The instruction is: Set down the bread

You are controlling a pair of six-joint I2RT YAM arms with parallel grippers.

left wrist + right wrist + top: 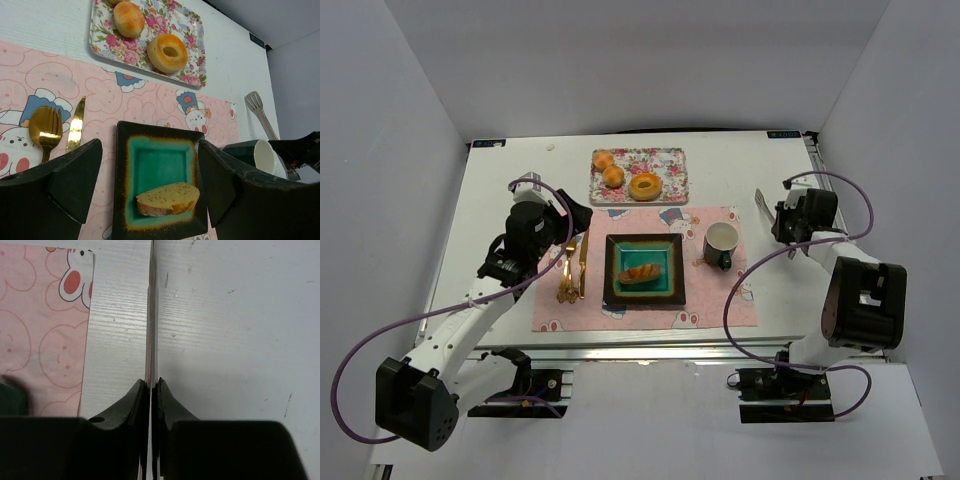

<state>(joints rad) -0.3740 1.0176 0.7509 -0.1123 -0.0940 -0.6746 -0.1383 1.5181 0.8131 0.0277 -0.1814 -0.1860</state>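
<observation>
The bread [642, 272], a small golden-brown oval roll, lies on the teal square plate [615, 290] with a dark rim, in the middle of the pink placemat. In the left wrist view the bread [167, 198] rests at the near side of the plate [122, 175]. My left gripper [575, 220] is open and empty, above and left of the plate; its jaws [150, 147] stand wide on either side of the plate view. My right gripper [785, 225] is at the right, shut on metal tongs [151, 315], which run edge-on between its fingers.
A floral tray [665, 155] at the back holds two round orange buns [613, 177] and a doughnut [645, 186]. A dark green mug [721, 245] stands right of the plate. Gold cutlery [570, 268] lies left of it. The tongs' tip [761, 203] points to the back.
</observation>
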